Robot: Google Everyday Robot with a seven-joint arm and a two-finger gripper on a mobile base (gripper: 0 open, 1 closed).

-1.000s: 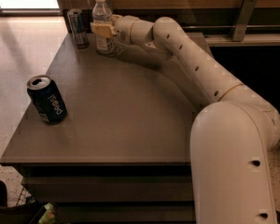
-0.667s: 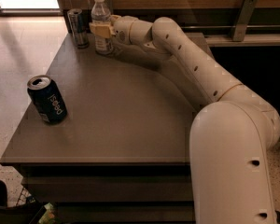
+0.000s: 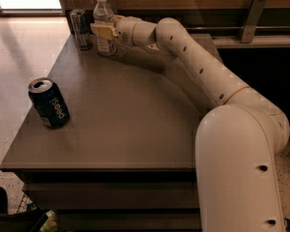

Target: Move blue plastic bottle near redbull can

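Note:
The blue plastic bottle (image 3: pixel 103 19), clear with a white cap and a white-and-blue label, stands upright at the far left corner of the table (image 3: pixel 130 124). The slim silver-and-blue redbull can (image 3: pixel 80 28) stands just left of it, a small gap apart. My gripper (image 3: pixel 104 31) reaches in from the right and is at the bottle's middle, its tan fingers (image 3: pixel 102 32) across the bottle's front. The white arm runs from the lower right across the table.
A wider dark navy Pepsi can (image 3: pixel 50 103) stands upright near the table's left edge, toward the front. A wooden wall and a dark ledge with a metal bracket (image 3: pixel 251 17) run behind the table. Pale floor lies to the left.

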